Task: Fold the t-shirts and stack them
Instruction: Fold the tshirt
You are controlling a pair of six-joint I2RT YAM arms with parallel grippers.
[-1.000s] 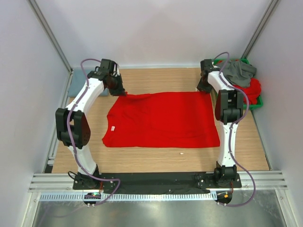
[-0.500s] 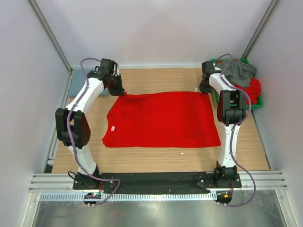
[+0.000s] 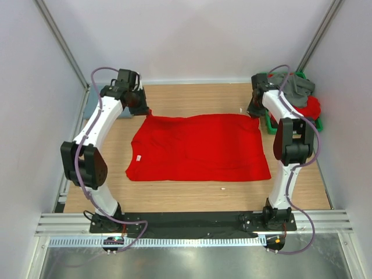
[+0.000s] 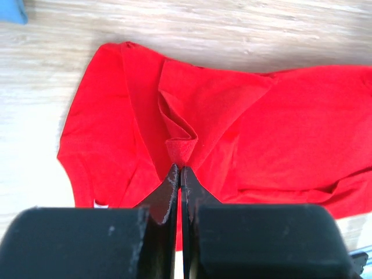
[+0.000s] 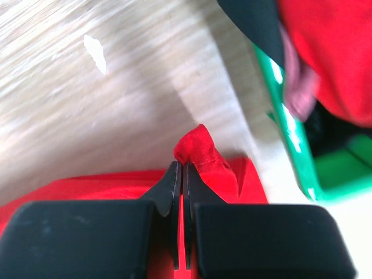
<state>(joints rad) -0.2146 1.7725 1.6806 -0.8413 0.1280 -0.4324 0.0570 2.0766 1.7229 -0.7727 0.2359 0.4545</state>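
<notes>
Left claw (image 4: 178, 168) of ours pinches the far left corner of the red t-shirt (image 3: 197, 148). Our right claw (image 5: 182, 165) pinches its far right corner, and we see the rest lying on the tabletop (image 3: 192, 96).

Centre of top view: the spread t-shirt (image 3: 197, 148) is plain bright red, no print, with a small white neck label (image 3: 139, 158) at its left edge. Under it, the table (image 3: 192, 96) is light tan wood grain.

Upper right: the bin (image 3: 315, 128) is green. In it a dark grey t-shirt (image 3: 295, 88) lies over a red t-shirt (image 3: 313, 107).

Upper left corner of left wrist view: the blue-grey t-shirt (image 4: 10, 10) is dusty blue.

Rig: the left arm (image 3: 102, 119) and right arm (image 3: 283, 183) have white links, black joints and purple cables. The left gripper (image 4: 177, 168) and right gripper (image 5: 180, 165) have black fingers. The base plate (image 3: 192, 220) is black and the walls (image 3: 192, 40) are pale grey-white.
</notes>
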